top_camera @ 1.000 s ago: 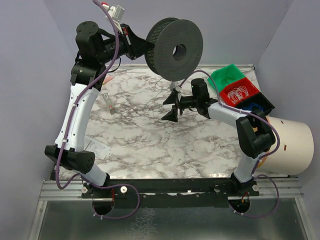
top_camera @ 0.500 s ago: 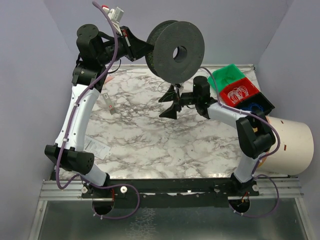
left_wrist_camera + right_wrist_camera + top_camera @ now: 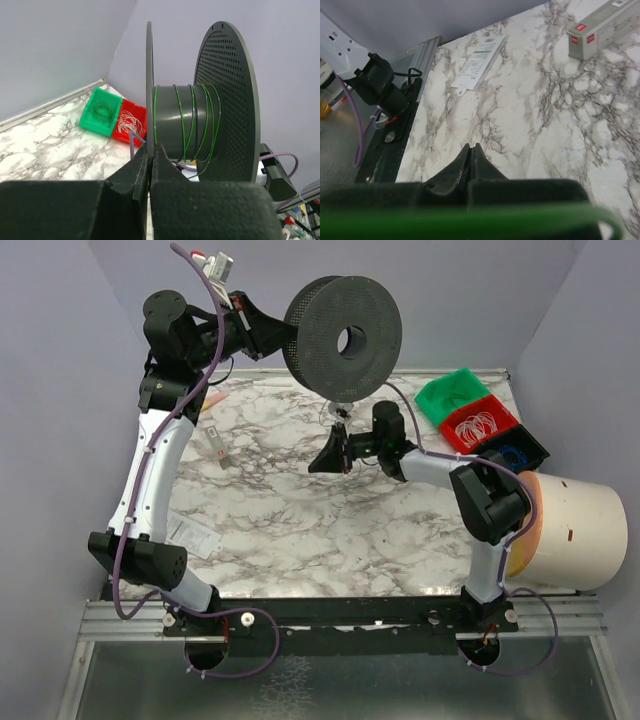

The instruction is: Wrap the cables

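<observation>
Left wrist view: green wire partway onto the spool, more coils waiting in a bin.
Several turns of green wire [image 3: 182, 122] sit around the hub of the black spool [image 3: 227, 100], so I judge this winding begun but not finished (a thin strand seems to hang below the spool in the top view, too fine to be sure). Whitish coils [image 3: 476, 425] lie in the red bin [image 3: 497, 410] at the table's far right, well apart from both my grippers, and I reckon those are left to do. My left gripper [image 3: 150, 150] is clamped on the spool's thin flange, holding it up above the table [image 3: 280, 520]. My right gripper [image 3: 325, 453] hovers just under the spool, jaws pressed together. Whether a wire is pinched between them I cannot tell; a green blur crosses the bottom of my right wrist view, nothing sharper.
</observation>
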